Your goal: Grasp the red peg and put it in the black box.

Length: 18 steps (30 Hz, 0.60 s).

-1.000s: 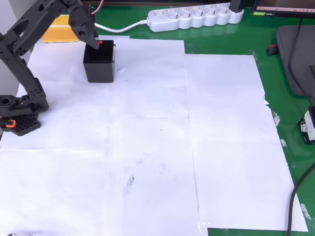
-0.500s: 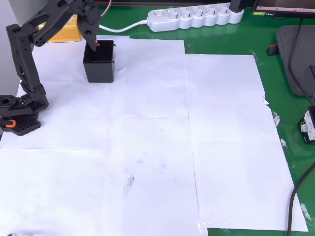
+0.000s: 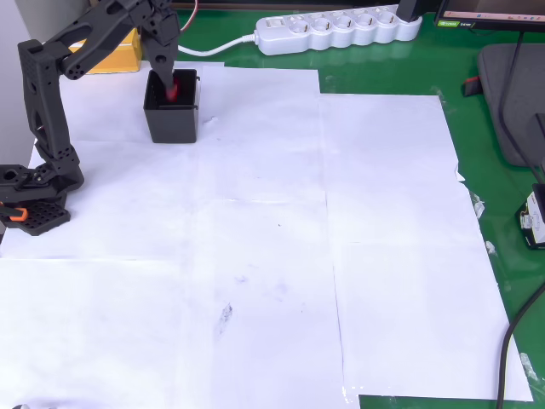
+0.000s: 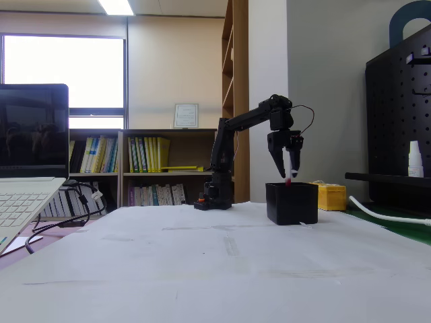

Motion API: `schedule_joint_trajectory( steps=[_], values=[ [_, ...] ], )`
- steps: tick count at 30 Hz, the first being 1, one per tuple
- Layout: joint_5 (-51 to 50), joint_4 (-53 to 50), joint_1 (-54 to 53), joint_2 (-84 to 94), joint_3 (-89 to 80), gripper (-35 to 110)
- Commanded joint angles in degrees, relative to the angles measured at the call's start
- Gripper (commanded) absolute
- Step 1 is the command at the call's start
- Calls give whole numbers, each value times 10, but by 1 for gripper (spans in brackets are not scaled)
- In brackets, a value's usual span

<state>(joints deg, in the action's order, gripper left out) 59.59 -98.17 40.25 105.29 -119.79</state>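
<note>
Surface: white paper sheets (image 3: pixel 255 213) covered a green table (image 3: pixel 477 68).
Room: bookshelves (image 4: pixel 145 161) and a bright window (image 4: pixel 64 81) stood behind.
Gripper (image 3: pixel 173 83): open, letting go of the red peg (image 4: pixel 288 180), at the black box (image 3: pixel 171 119) opening.

white power strip (image 3: pixel 339 31), yellow box (image 3: pixel 109 53), laptop (image 4: pixel 30 158), bookshelf (image 4: pixel 145 165)

Open white paper (image 3: pixel 255 256) across most of the desk (image 3: pixel 392 77), free for passage. Crowded far-left corner in the overhead view: black box (image 3: pixel 171 119) under the end effector (image 3: pixel 173 85), yellow box (image 3: pixel 111 55) just behind, power strip (image 3: pixel 336 30) and its cable along the far edge.
</note>
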Motion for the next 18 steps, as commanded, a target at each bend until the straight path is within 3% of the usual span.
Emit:
schedule_joint_trajectory(
  steps=[1, 13, 16, 18],
  values=[
    [11, -15, -1, -12, -44, 34],
    [12, -23, -15, -18, -43, 36],
    [-14, -11, -18, -25, -42, 0],
    [-2, -29, -20, -28, -43, 0]
  ],
)
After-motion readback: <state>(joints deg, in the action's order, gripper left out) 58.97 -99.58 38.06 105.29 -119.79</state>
